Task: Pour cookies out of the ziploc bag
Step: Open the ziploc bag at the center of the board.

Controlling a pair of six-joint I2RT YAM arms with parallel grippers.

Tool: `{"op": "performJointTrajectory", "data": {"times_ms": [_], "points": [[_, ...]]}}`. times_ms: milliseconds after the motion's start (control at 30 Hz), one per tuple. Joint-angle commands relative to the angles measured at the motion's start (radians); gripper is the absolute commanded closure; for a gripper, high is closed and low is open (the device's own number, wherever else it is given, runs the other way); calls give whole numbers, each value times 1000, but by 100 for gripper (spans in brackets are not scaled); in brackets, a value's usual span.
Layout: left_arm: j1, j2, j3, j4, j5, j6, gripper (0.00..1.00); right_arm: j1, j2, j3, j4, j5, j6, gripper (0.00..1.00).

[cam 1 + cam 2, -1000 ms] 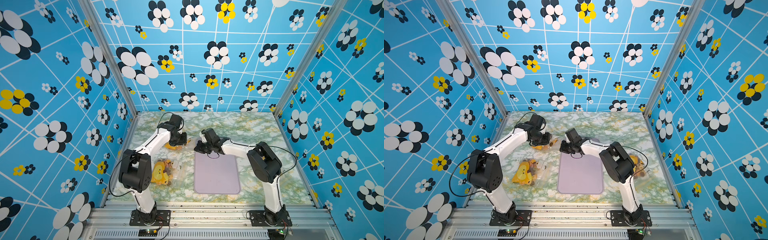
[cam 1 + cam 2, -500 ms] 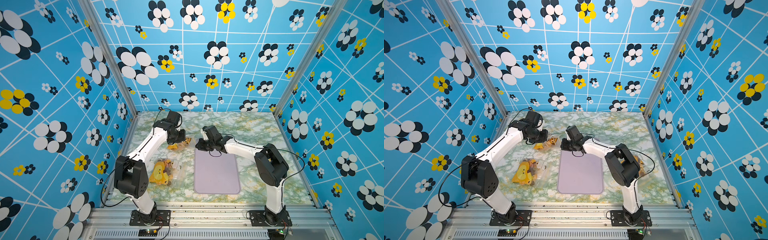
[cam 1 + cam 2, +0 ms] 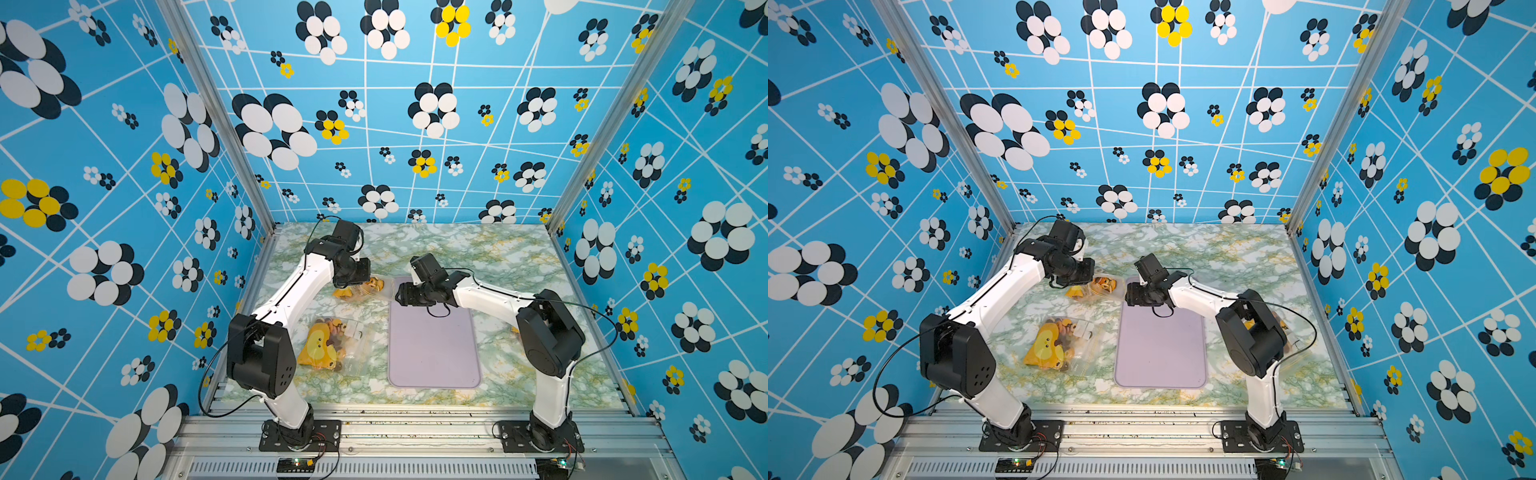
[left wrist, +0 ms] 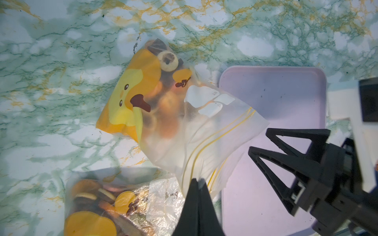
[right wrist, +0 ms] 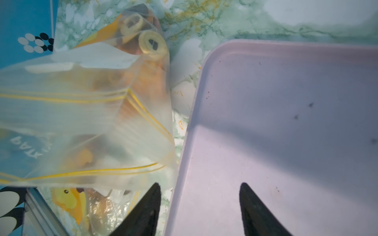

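Two things have changed in the last second. The right gripper (image 5: 200,183), which was clamped by the bag, now has its jaws well apart and holds nothing. The right arm's elbow has also swung out toward the side wall.

Nearest the arm bases, one ziploc bag with a yellow duck print (image 3: 328,345) lies flat on the marble table (image 3: 498,257), just left of the single lilac tray (image 3: 432,357). Another bag (image 3: 1293,340) shows partly behind the right arm's elbow in a top view. That makes three bags in all.

Farther back, both arms stretch forward and bend inward, so their wrists face each other across the tray's far left corner. The right gripper hangs low over that corner, with one finger (image 5: 147,208) just beside the bag's plastic but not on it. The left gripper (image 4: 197,181) is pinched tight on the mouth edge of the held ziploc bag (image 4: 184,122), near its yellow zip lines. In the right wrist view those lines spread apart.

The cookies (image 4: 168,59) are all inside this bag, bunched at its closed end by the tray's far left corner. They are orange, dark brown and ring-shaped, and too overlapped to count. None lie on the tray.
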Motion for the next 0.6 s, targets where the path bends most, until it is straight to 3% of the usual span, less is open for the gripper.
{"op": "performJointTrajectory", "data": {"times_ms": [0,200,567], "points": [[-12,-10,44,-27,15,20,100,-10,-124,-72,107,-111,-31,26],[-20,-6,53,-37,20,26,100,-4,-168,-96,223,-217,-29,21],[-21,3,56,-32,49,25,100,10,-19,34,326,-295,18,27]]}}
